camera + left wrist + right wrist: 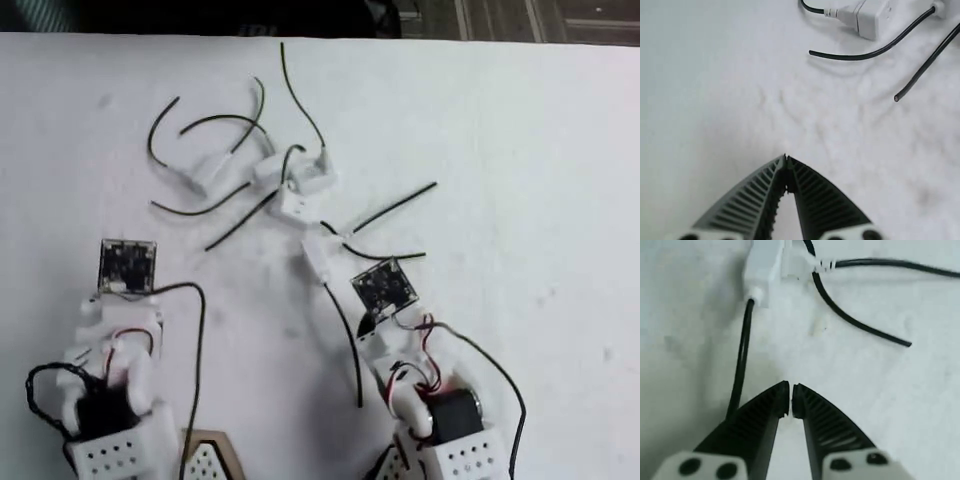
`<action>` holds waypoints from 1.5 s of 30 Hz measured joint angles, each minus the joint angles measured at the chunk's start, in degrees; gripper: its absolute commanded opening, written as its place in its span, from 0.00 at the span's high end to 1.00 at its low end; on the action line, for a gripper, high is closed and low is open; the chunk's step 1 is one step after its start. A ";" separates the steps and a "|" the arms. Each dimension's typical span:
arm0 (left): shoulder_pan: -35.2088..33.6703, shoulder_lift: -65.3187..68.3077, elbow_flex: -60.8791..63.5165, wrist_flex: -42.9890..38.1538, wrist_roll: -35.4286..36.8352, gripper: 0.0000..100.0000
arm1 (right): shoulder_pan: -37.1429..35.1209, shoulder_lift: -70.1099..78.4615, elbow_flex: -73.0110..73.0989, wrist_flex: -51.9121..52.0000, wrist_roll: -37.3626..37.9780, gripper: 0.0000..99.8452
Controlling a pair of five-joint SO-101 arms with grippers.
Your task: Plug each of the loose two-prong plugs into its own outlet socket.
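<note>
Several white plugs and sockets with short black cords lie tangled mid-table around a central socket [292,200]. My left gripper [786,167] is shut with nothing in it and hovers over bare table; a white socket piece [867,17] lies farther ahead of it. My right gripper [790,395] is also shut and holds nothing. Just beyond its tips lie a white plug [762,270] and its black cord [742,355], which runs back beside the fingers. In the high view that plug [320,256] lies just ahead of the right arm [430,400]. The left arm [110,350] stands near the front left.
Loose black cord ends [395,208] spread out from the cluster. One cord end [920,75] lies ahead of the left gripper. A wooden piece [205,455] sits at the front edge between the arms. The table's back edge [320,38] lies beyond the cluster.
</note>
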 measured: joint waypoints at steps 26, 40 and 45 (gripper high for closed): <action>7.65 -3.34 6.95 8.79 0.26 0.97 | 7.91 -0.09 2.02 5.01 0.09 0.98; 7.65 -3.34 6.95 10.81 0.26 0.97 | 7.91 -0.09 2.02 7.12 0.09 0.98; 7.65 -3.34 6.95 10.81 0.26 0.97 | 7.91 -0.09 2.02 7.12 0.09 0.98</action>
